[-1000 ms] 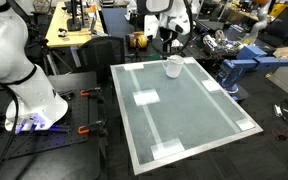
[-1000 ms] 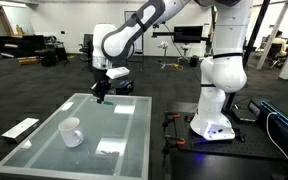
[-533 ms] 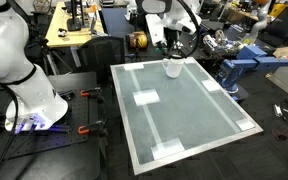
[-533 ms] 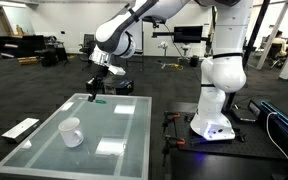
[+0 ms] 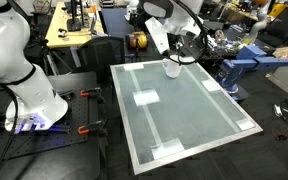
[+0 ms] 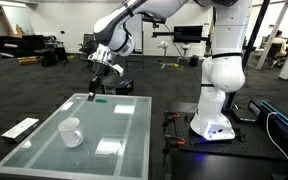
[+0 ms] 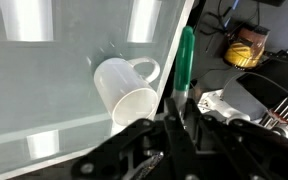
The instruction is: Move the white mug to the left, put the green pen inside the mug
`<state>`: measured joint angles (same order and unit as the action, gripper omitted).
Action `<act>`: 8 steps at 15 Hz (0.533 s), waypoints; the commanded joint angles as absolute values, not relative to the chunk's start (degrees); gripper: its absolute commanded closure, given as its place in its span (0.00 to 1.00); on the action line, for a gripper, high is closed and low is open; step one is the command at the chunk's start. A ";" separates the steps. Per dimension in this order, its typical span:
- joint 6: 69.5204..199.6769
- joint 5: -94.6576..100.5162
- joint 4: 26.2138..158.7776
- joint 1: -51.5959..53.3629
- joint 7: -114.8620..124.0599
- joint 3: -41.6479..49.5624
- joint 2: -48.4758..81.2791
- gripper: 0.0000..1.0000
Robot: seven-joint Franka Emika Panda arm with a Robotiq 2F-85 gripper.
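The white mug (image 5: pixel 172 68) stands upright on the glass table (image 5: pixel 184 115) near its far edge; it also shows in an exterior view (image 6: pixel 71 132) and in the wrist view (image 7: pixel 124 88). My gripper (image 7: pixel 177 105) is shut on the green pen (image 7: pixel 185 60), which sticks out past the fingertips beside the mug, over the table's edge. In an exterior view my gripper (image 6: pixel 95 90) hangs just above the table's back edge with the green pen (image 6: pixel 100 99) below it. In the other exterior view my gripper (image 5: pixel 187 54) is above the mug; the pen cannot be made out there.
Flat white tape patches (image 5: pixel 144 97) (image 5: pixel 167 150) lie on the glass. A yellow object (image 7: pixel 246 50) and lab clutter sit beyond the table edge. The robot's white base (image 6: pixel 219 90) stands beside the table. A blue fixture (image 5: pixel 239 70) is close to one side.
My gripper has risen from the table's edge with the green pen in it, and the wrist has turned. The mug has not moved.
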<state>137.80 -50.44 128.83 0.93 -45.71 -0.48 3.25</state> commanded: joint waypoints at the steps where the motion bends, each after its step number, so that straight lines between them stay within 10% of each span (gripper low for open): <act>1: 137.71 -50.26 128.78 0.54 -45.54 -0.86 3.26 0.86; 8: 130.66 -62.34 126.61 -0.74 -59.85 -0.64 4.70 0.97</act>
